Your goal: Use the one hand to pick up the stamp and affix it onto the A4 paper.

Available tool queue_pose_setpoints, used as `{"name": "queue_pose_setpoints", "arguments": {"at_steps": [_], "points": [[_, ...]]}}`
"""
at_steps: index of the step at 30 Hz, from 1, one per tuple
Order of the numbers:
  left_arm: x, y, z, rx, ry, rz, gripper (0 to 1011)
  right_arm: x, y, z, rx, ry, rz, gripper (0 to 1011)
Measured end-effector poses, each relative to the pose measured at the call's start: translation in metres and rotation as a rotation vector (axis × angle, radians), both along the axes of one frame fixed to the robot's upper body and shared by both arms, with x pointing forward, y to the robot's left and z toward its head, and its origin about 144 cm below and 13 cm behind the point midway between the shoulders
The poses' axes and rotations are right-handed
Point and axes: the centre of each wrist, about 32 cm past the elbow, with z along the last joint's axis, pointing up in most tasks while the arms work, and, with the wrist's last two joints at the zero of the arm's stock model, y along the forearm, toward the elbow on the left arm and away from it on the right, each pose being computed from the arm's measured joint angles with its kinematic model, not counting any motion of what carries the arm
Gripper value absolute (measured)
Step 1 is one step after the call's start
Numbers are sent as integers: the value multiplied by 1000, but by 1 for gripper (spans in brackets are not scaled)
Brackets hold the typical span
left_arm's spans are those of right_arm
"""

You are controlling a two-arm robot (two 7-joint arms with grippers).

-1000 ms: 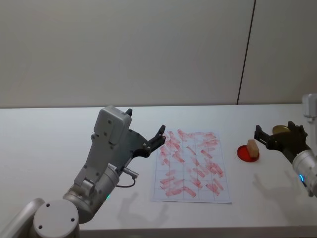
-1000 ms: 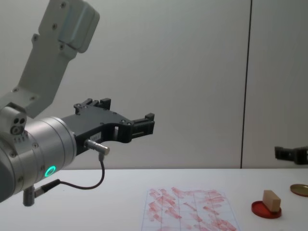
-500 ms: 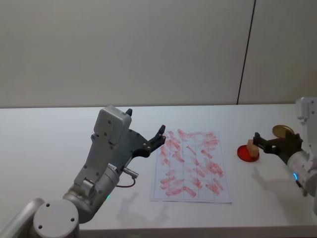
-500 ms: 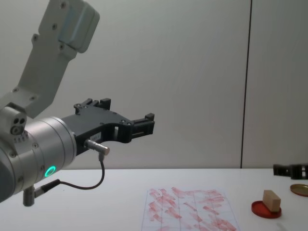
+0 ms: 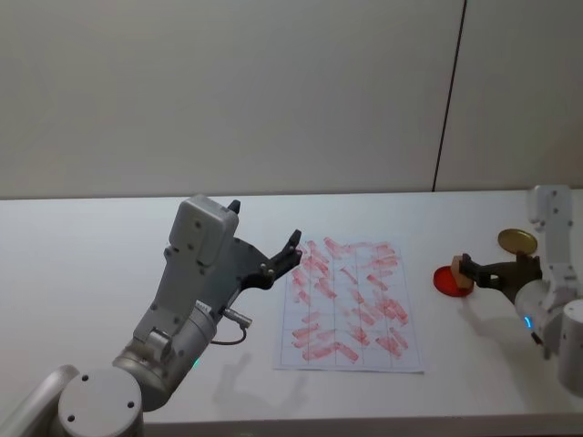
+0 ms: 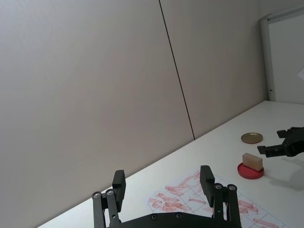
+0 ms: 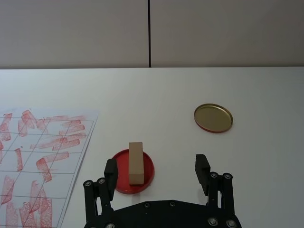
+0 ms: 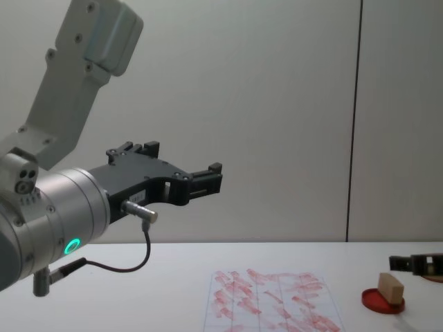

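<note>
The stamp point(image 7: 136, 163), a small tan wooden block, stands on a round red ink pad point(image 7: 148, 172) to the right of the A4 paper point(image 5: 351, 305). My right gripper point(image 7: 156, 169) is open and hovers just above and to the right of the stamp, without touching it. In the right wrist view the block lies between the two fingers, nearer one of them. The chest view shows the stamp point(image 8: 390, 288) with the right gripper point(image 8: 414, 263) slightly higher at the right edge. My left gripper point(image 5: 269, 232) is open, holds nothing, and hangs raised over the paper's left side.
A brass-coloured disc point(image 7: 213, 118) lies flat on the white table point(image 5: 91, 246) beyond the ink pad. The paper point(image 7: 42, 156) is covered in several red stamp marks. A grey wall rises behind the table.
My right gripper has come down and moved left toward the stamp on the ink pad. The left arm, the stamp and the paper have not moved.
</note>
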Motion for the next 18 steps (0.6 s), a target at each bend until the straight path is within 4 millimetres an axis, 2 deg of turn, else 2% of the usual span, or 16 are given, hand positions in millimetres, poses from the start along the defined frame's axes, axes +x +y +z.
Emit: {"name": "queue_pose_setpoints", "arguments": {"at_steps": [18], "points": [[0,0,0,0,0,0,993,22,14,-16,-17,34,15,1001]]}}
